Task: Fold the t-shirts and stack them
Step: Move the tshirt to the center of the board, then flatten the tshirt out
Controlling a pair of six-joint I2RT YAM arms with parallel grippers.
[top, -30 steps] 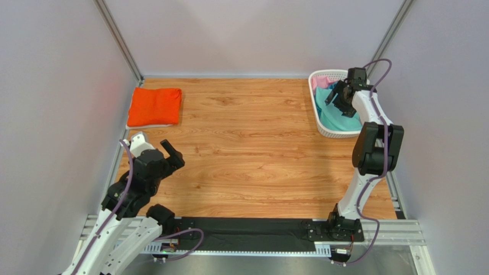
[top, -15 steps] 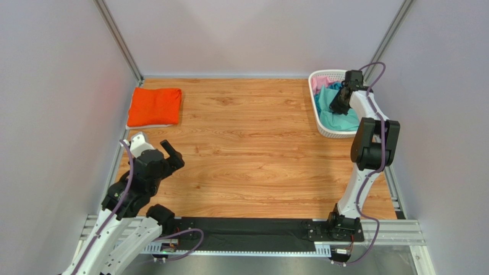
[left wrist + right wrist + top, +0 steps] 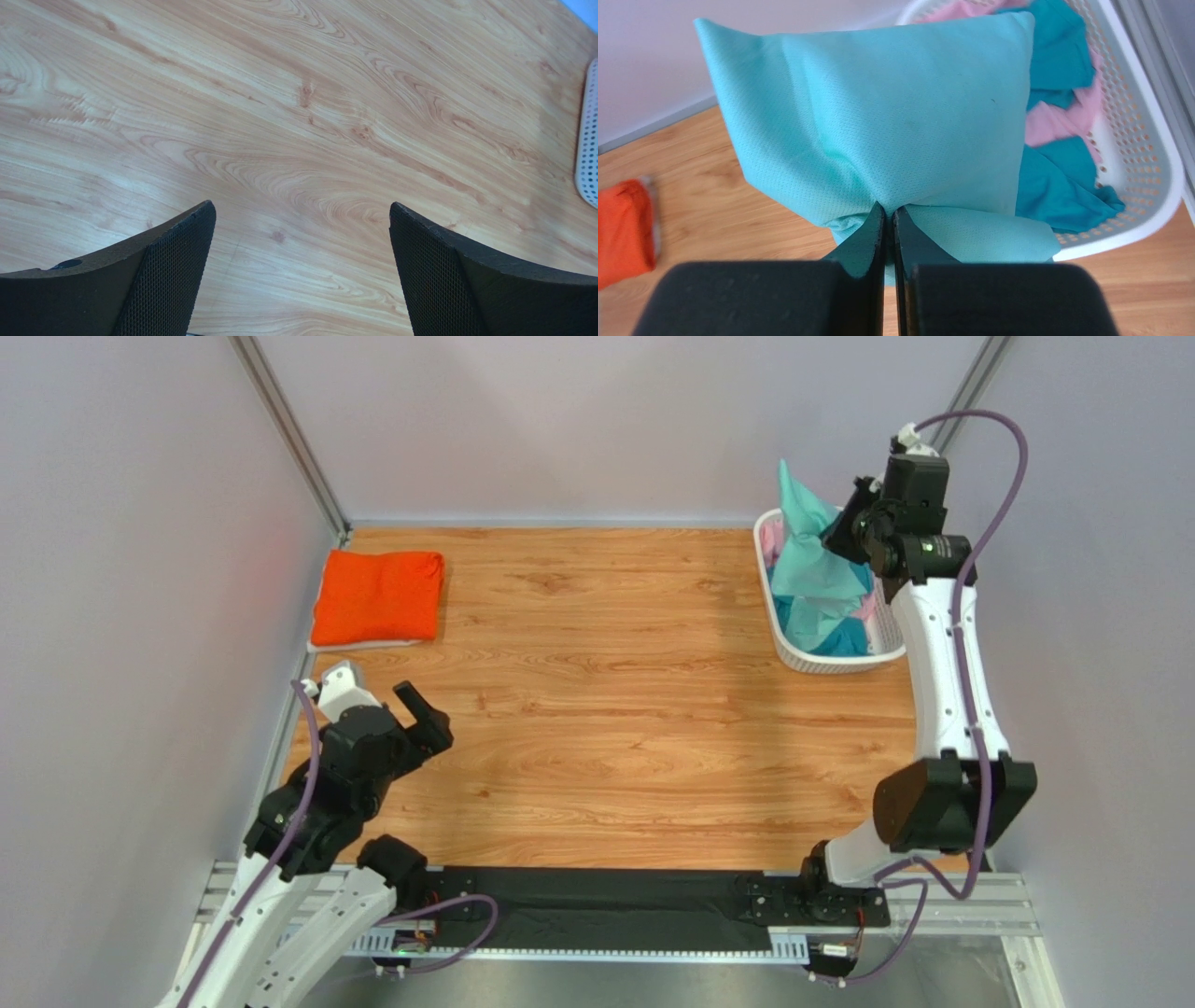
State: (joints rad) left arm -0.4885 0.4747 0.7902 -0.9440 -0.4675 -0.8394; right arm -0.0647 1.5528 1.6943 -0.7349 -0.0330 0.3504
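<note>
Since the earlier frame the right arm has straightened and risen, drawing the mint tee (image 3: 878,119) up out of the basket (image 3: 828,661) at 2 o'clock on the desk (image 3: 617,700); the left arm has not shifted. The right pincer (image 3: 887,208) is clamped on a fold of the mint tee, which hangs above the basket with its lower end apparently still inside the rim. The left pincer (image 3: 302,217) is spread wide and empty over bare wood at 8 o'clock.

Step in hand, by judgement: fetching the next tee for folding. The next move would call for carrying the cloth clear of the rim to mid-desk and laying it flat, probably with the left pincer taking a second corner.

Count:
- One orange tee (image 3: 376,595), folded, at 10 o'clock, with a pale edge showing beneath it.
- One mint tee, held.
- Teal cloth (image 3: 1060,189) and pink cloth (image 3: 1053,119) in the basket, at least one tee of each; the exact number cannot be told.
- One basket.
</note>
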